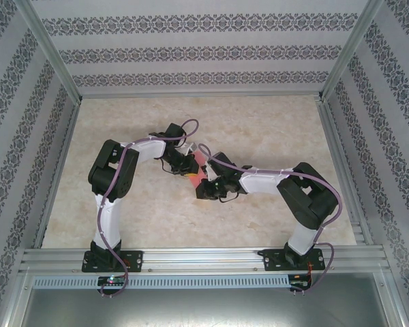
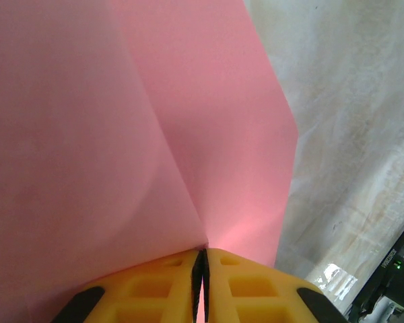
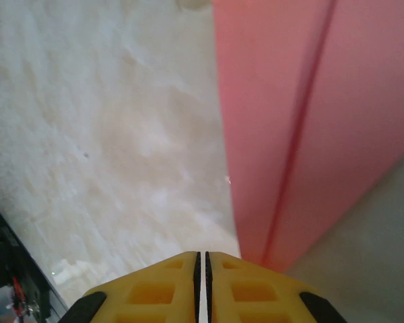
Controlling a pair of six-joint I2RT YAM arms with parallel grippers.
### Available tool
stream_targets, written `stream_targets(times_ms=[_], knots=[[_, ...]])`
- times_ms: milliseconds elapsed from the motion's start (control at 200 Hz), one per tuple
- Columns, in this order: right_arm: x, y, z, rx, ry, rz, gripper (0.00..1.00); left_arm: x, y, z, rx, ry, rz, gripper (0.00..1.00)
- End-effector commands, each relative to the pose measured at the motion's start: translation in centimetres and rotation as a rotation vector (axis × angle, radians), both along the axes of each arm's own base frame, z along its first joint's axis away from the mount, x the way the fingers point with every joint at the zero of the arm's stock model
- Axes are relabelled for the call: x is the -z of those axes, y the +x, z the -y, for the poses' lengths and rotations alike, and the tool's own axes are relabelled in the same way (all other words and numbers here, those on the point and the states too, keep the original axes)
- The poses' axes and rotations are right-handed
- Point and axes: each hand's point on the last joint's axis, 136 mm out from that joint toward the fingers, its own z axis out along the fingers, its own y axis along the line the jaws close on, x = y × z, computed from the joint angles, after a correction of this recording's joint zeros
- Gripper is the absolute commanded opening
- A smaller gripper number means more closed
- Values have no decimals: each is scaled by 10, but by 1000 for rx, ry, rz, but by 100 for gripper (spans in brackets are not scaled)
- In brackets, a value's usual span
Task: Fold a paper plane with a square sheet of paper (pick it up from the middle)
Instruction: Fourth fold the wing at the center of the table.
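The pink paper (image 2: 209, 134) is thin, light and floppy. The left gripper (image 2: 201, 254) pinches its fold, a good spot. The right gripper (image 3: 200, 256) is closed beside it.

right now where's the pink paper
In the top view the pink paper is mid-table between both arms, pinched in the left fingers, with the right fingers beside it.

The paper (image 1: 202, 158) is held over the tabletop (image 1: 273, 129), close to its middle and well apart from every edge. It is flanked by the two grippers. The left gripper (image 2: 200, 259) is set at its left side and pinched on it. The right gripper (image 3: 202, 259) is set at its right, nearer the near edge, with the paper just beside its closed fingertips.
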Motion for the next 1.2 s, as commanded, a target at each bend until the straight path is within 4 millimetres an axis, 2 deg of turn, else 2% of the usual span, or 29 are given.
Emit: stream_targets(times_ms=[0, 215, 355, 545, 739, 914, 1194], knots=[[-15, 13, -16, -9, 61, 36, 13, 47, -10, -28, -8, 156, -58, 15], [3, 21, -13, -12, 24, 22, 12, 45, -10, -28, -9, 153, -56, 15], [21, 17, -3, -9, -14, -4, 12, 42, -8, -26, -9, 143, -51, 15], [36, 7, 12, 1, -47, -24, 11, 35, -1, -21, -17, 121, -43, 15], [52, -6, 22, 11, -61, -59, 10, 24, 14, -18, -56, 91, -27, 15], [58, -13, 28, 10, -67, -75, 9, 11, 29, -15, -75, 77, -5, 16], [66, -22, 32, -1, -78, -99, 9, 9, 50, -17, -118, 104, 24, 16]])
